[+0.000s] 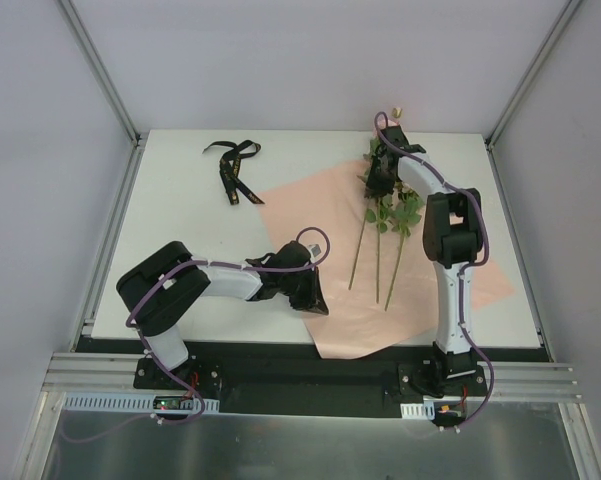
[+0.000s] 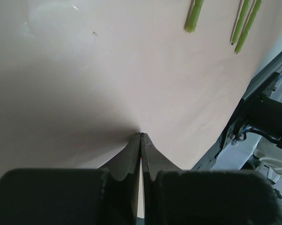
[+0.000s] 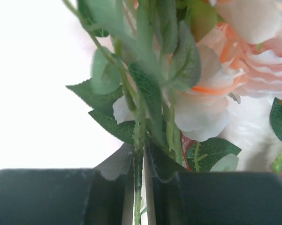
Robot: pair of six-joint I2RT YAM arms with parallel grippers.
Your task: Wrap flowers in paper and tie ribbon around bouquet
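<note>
Right fingers [image 3: 116, 165] pinch the flowers [image 3: 201, 101]; left fingers [image 2: 129, 154], shut, touch the paper [image 2: 108, 70].

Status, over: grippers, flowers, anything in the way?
Left gripper shut, tips on the paper. Right gripper shut on the flowers. Nothing blocking; ribbon off paper, far left.

Lab: alu frame [image 1: 100, 72] robot cell.

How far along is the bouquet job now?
Done: the flowers lie on the flat paper. In hand: the right claw pinches a stem; the shut left claw touches the paper. Left: wrapping, and tying the ribbon, untouched on the table.
</note>
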